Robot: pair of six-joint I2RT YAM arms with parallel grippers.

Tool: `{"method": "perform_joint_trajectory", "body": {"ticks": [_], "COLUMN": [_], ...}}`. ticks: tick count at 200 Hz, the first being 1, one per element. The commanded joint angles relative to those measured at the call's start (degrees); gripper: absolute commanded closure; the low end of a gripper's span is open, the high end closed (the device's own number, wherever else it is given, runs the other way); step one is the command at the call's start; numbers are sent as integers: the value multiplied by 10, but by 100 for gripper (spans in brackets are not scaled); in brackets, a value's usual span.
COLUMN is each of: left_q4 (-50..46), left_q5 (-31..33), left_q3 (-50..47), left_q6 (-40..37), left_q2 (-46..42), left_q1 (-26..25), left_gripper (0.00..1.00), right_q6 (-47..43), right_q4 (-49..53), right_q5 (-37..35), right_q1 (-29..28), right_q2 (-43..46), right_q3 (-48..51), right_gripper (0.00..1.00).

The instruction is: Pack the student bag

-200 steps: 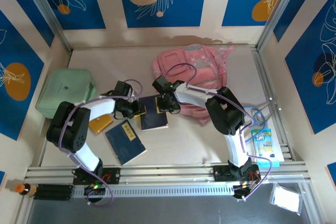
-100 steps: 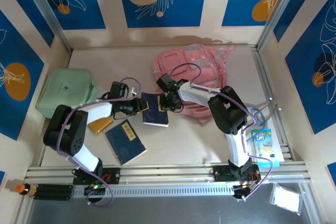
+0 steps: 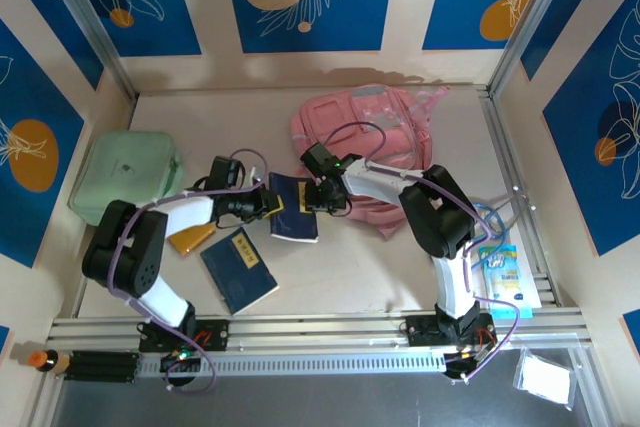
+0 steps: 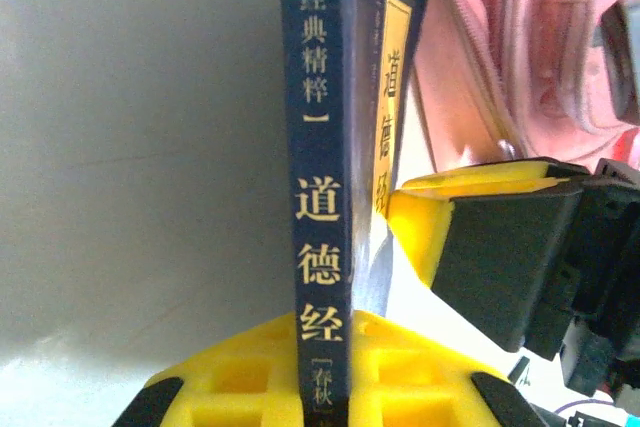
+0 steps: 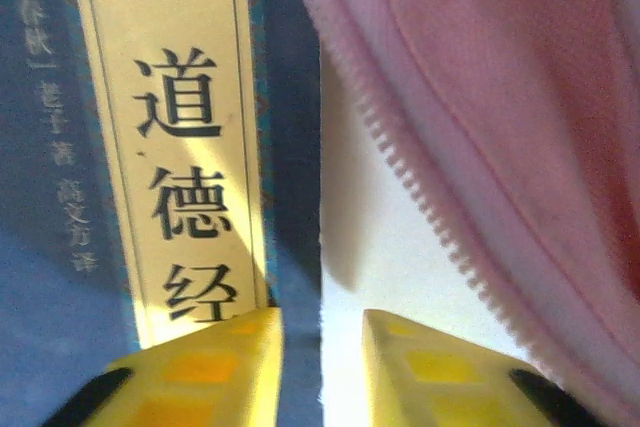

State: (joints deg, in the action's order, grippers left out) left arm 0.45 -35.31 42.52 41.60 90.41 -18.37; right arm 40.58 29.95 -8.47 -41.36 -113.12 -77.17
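The student bag [image 3: 390, 122], a large soft pink fabric backpack, lies at the far middle of the pale bench [image 3: 350, 277], a little to the right. Just beside its near-left zipper edge is a dark blue book with gold lettering [image 3: 293, 212]. The left claw [image 3: 268, 207] is clamped on the book's spine. The right claw [image 3: 316, 203] sits at the book's opposite edge next to the bag, its yellow fingers slightly parted.

bag [image 3: 395, 122] | soft pink backpack, grey patches | lying flat, zip edge at near-left | table's far edge, right of centre
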Motion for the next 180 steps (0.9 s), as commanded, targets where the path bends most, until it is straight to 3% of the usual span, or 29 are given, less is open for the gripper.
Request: {"method": "perform_joint_trajectory", "body": {"ticks": [1, 56, 106, 144, 180], "left_q4": [-42, -68, 57, 233, 315], "left_q5": [41, 113, 118, 178, 250], "left_q3": [14, 33, 65, 63, 51], "left_q6": [-31, -19, 114, 240, 329], "left_q2": [-52, -168, -175, -133, -107], "left_q1": [3, 2, -4, -37, -52], "left_gripper": [100, 100, 100, 100, 100], "right_q6": [-47, -39, 96, 222, 318], "right_q4": [-16, -126, -295, -444, -547], "right_q5": [31, 163, 254, 267, 291], "right_q1": [13, 86, 133, 139, 147], "right_q2": [74, 236, 322, 364, 358], "right_q3": [30, 134, 253, 323, 345], "right_gripper": [58, 30, 13, 7, 6]}}
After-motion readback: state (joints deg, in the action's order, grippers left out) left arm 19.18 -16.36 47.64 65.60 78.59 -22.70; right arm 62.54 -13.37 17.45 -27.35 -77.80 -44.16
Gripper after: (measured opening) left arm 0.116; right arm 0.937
